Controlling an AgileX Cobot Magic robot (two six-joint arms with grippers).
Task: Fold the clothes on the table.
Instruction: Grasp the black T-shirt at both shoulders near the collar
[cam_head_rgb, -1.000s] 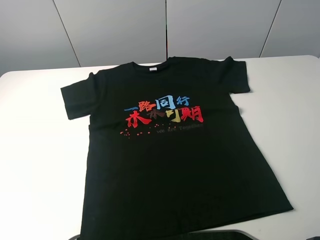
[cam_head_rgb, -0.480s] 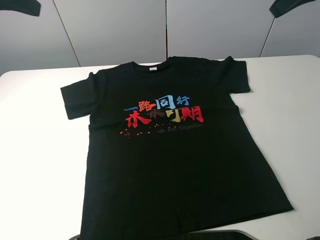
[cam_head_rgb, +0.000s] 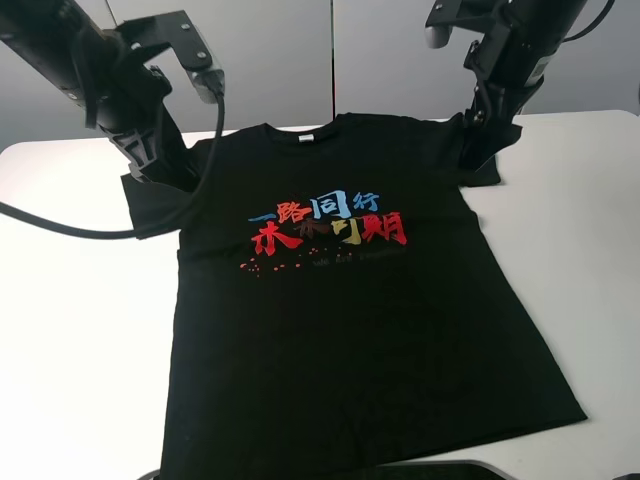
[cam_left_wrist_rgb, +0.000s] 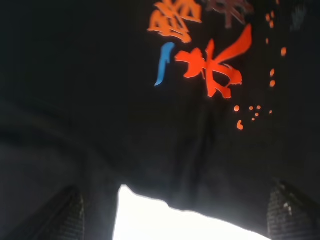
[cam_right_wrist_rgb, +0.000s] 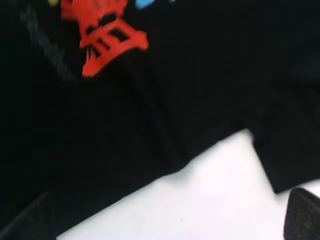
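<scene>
On the white bench, a black T-shirt lies flat and print side up, occupying the middle of the surface. Its long axis runs far to near. The collar points to the far edge and the hem to the near edge, with the hem end skewed slightly to the right. The sleeves spread to left and right, and the coloured print crosses the chest.

At far left, the left arm slopes down and to the right, with a black cable trailing from it over the bench. The left end effector points downward where the left sleeve meets the body.

At far right, the right arm drops steeply, slanting leftward. The right end effector stands over the right sleeve.

In the wrist views, the left fingertips stand wide apart, with the shirt's underarm edge and bare bench between them. The right fingertips are likewise spread wide over a shirt edge and bench. Neither end effector grips cloth. Whether the tips touch the fabric cannot be told.
</scene>
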